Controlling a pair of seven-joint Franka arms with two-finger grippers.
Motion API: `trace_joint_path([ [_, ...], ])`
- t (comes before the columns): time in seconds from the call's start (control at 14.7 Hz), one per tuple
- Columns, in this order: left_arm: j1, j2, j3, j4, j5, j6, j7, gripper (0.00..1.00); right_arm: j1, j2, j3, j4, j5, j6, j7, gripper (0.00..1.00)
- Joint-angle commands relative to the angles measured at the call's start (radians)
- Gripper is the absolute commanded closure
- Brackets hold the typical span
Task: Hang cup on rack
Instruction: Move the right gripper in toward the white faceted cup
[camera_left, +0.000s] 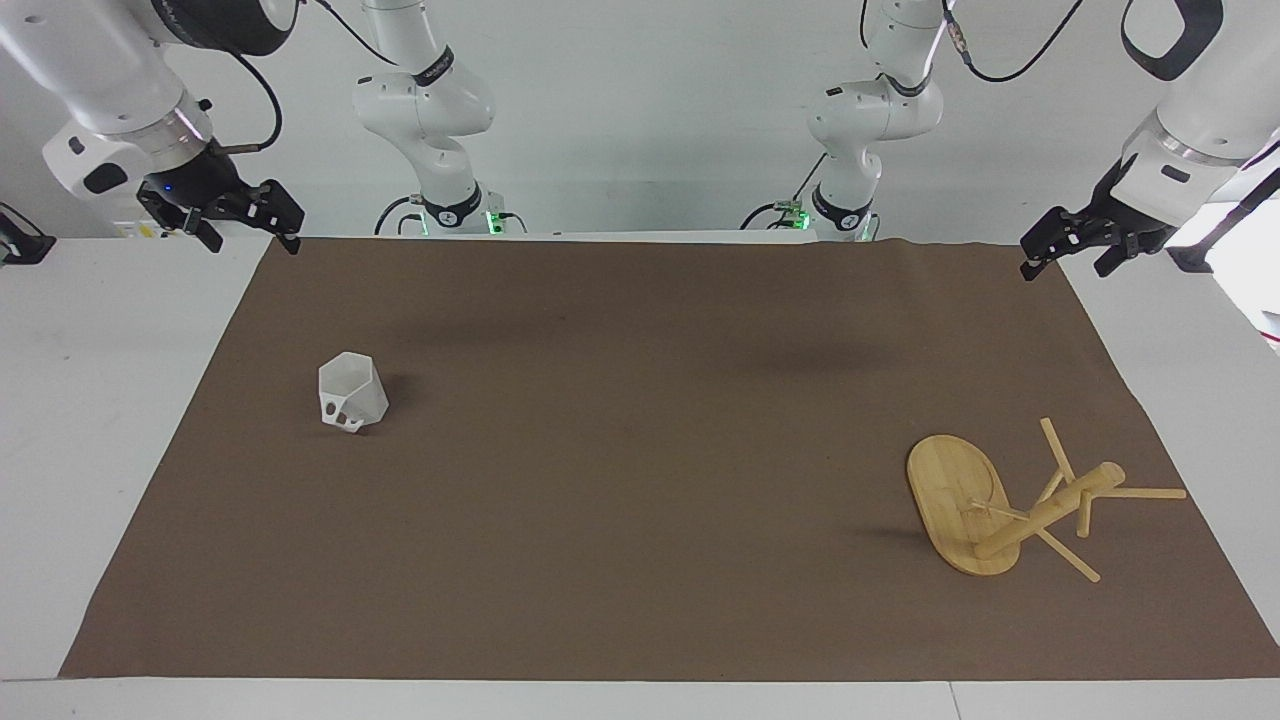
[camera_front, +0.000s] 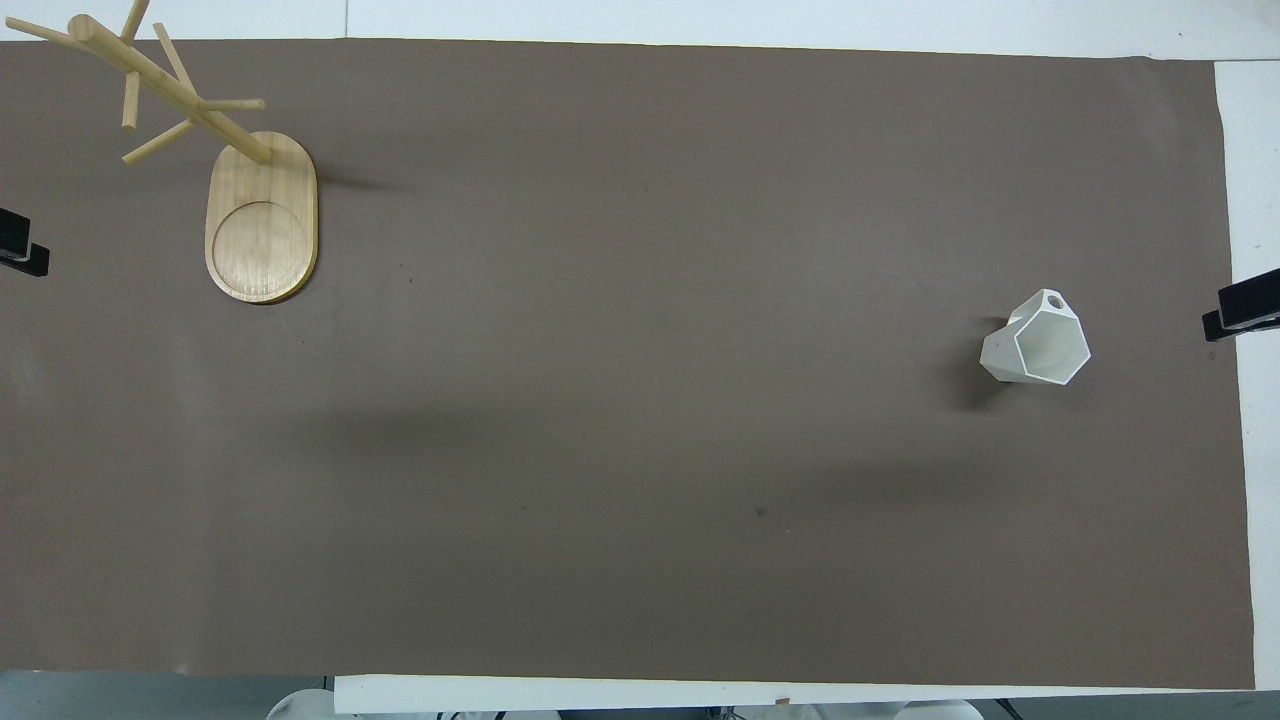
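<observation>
The white faceted cup (camera_left: 352, 392) (camera_front: 1037, 338) stands mouth up on the brown mat toward the right arm's end, its pierced handle on the side away from the robots. The bamboo rack (camera_left: 960, 500) (camera_front: 262, 220) stands on its oval base toward the left arm's end, farther from the robots than the cup, with no cup on its thin pegs. My right gripper (camera_left: 254, 243) (camera_front: 1240, 308) hangs open high by the middle of the mat's right end, holding nothing. My left gripper (camera_left: 1066, 266) (camera_front: 20, 250) hangs open and empty high by the mat's left end. Both are well apart from cup and rack.
A brown mat (camera_left: 640, 450) covers most of the white table (camera_left: 90, 400). White table strips border the mat at both ends. Two more white arms (camera_left: 440, 120) stand at the table's robot edge between my arms.
</observation>
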Motion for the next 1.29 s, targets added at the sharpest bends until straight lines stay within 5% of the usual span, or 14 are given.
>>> trace_joint_path([
  [0.0,0.001,-0.027,0.004,-0.028,-0.002,-0.004,-0.011,0.0,-0.002,-0.001,0.01,0.007,-0.02,0.006,0.015,0.0],
  [0.48,0.001,-0.027,0.004,-0.028,-0.002,-0.004,-0.011,0.0,-0.002,-0.03,0.01,-0.021,0.035,-0.025,-0.079,0.0],
  [0.89,0.001,-0.025,0.004,-0.028,-0.002,-0.004,-0.011,0.0,-0.165,0.006,-0.005,-0.018,0.139,0.017,-0.841,0.0],
  [1.23,0.001,-0.025,0.004,-0.028,-0.002,-0.004,-0.011,0.0,-0.408,0.244,0.004,0.066,0.387,0.04,-1.537,0.0],
])
